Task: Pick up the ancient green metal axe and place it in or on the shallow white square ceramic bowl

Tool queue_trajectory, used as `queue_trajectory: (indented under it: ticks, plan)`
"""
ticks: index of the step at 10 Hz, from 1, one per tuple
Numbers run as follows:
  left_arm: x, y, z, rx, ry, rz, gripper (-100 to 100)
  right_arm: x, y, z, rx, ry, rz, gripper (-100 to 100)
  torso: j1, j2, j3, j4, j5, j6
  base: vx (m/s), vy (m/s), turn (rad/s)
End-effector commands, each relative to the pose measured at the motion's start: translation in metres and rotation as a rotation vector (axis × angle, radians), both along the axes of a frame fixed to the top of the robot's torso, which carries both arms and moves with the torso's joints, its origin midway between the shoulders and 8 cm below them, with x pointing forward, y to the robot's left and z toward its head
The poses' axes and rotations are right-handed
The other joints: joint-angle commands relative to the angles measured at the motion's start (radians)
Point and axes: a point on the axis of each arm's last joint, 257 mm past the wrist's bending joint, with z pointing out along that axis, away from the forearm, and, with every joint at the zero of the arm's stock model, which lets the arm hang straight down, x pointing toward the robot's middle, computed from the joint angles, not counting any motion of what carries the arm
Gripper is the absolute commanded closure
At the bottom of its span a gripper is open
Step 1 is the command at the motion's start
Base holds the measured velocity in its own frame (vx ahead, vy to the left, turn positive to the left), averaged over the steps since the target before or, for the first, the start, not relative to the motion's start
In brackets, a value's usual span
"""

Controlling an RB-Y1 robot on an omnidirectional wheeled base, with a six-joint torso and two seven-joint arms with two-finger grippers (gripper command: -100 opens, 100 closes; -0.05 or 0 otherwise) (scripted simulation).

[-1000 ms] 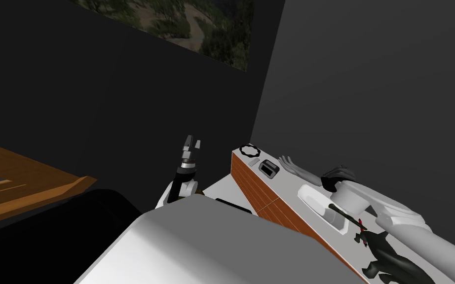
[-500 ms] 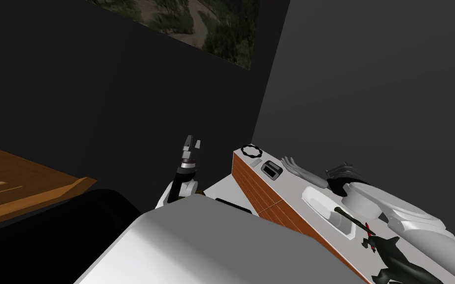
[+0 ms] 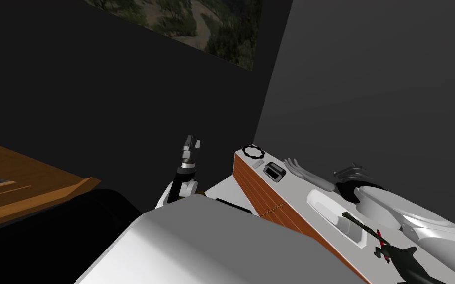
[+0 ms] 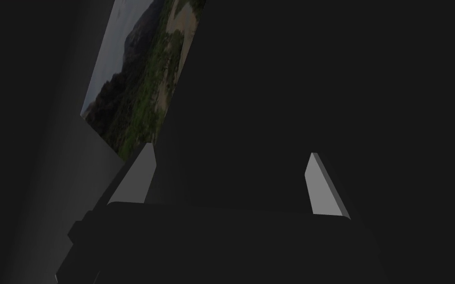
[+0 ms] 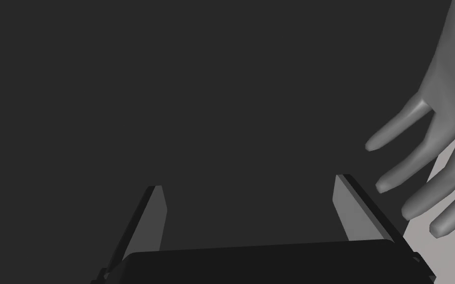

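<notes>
Wooden table (image 3: 29,190) sits far left, well apart from the work. Left gripper (image 3: 192,143) is parked raised, off the counter's far corner, blades apart and holding nothing.

Counter (image 3: 266,197) runs rightward along the dark wall (image 3: 369,98). On its far end are a black ring (image 3: 251,151) and a black box (image 3: 274,171), then a grey hand model (image 3: 303,171).

Next is the white square bowl (image 3: 322,202), close to the counter's front edge. The axe (image 3: 357,223) lies as a dark bar across the bowl's near part. It looks to be resting on the rim, but contact is hard to confirm from this angle.

Right gripper (image 5: 248,182) has its blades apart and empty. It faces the wall, with the model's fingers just beside one blade.

My read is that pick and place are done and only the arm's retreat is left.

Room is tight. The wall is close ahead, the hand model is at the blade, and a black figure (image 3: 404,256) sits just past the axe. The open path is up and back toward me. A sideways sweep risks the model, and a low pull-back risks knocking the axe off the rim.
</notes>
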Motion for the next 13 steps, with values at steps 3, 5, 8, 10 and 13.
queue_trajectory:
  ticks: [3,5,8,10,13]
  plan:
    - [0.000,0.000,0.000,0.000,0.000,0.000,0,0.008,0.015,0.002,0.027,-0.009,0.091,-100,-0.003,0.003,0.002,0.001,-0.001,0.000,-0.002,0.037,-0.007]
    - [0.000,0.000,0.000,0.000,0.000,0.000,0,0.013,0.024,0.001,0.025,-0.003,0.133,-100,-0.006,0.004,0.002,0.001,-0.002,0.000,-0.007,-0.011,0.003]
    - [0.000,0.000,0.000,0.000,0.000,0.000,0,-0.010,-0.007,-0.003,-0.006,0.038,0.105,-100,-0.006,0.003,0.002,0.001,-0.002,0.000,0.014,0.036,0.033]
    - [0.000,0.000,0.000,0.000,0.000,0.000,0,-0.012,-0.012,-0.003,0.023,0.035,0.106,-100,-0.003,0.002,0.001,0.000,0.000,0.000,0.014,0.027,0.022]
    - [0.000,0.000,0.000,0.000,0.000,0.000,0,-0.004,0.004,-0.010,0.051,0.065,0.179,-100,-0.006,0.004,0.002,0.001,-0.002,0.000,0.000,0.000,0.000]
